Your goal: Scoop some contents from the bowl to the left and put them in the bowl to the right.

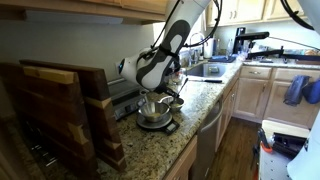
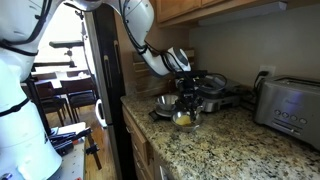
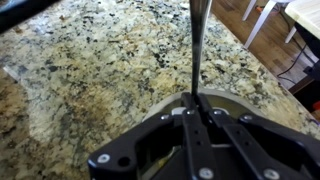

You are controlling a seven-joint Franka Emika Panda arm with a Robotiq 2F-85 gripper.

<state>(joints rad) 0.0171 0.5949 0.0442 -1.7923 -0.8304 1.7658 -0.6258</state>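
In both exterior views my gripper (image 1: 163,92) (image 2: 185,98) hangs just above the bowl to the right. This is the smaller steel bowl and it has yellowish contents inside. The bowl to the left, a larger steel one, sits close beside it. In the wrist view the gripper (image 3: 196,97) is shut on a thin dark utensil handle (image 3: 198,40) that runs to the top edge of the picture. A pale curve of the bowl's rim (image 3: 240,100) shows behind the fingers. The utensil's scoop end is hidden.
The bowls stand on a speckled granite counter (image 3: 90,70) near its front edge. Tall wooden boards (image 1: 60,110) fill one end and a toaster (image 2: 285,100) stands nearby. A dark appliance (image 2: 215,90) sits against the wall. A sink (image 1: 205,70) lies further along.
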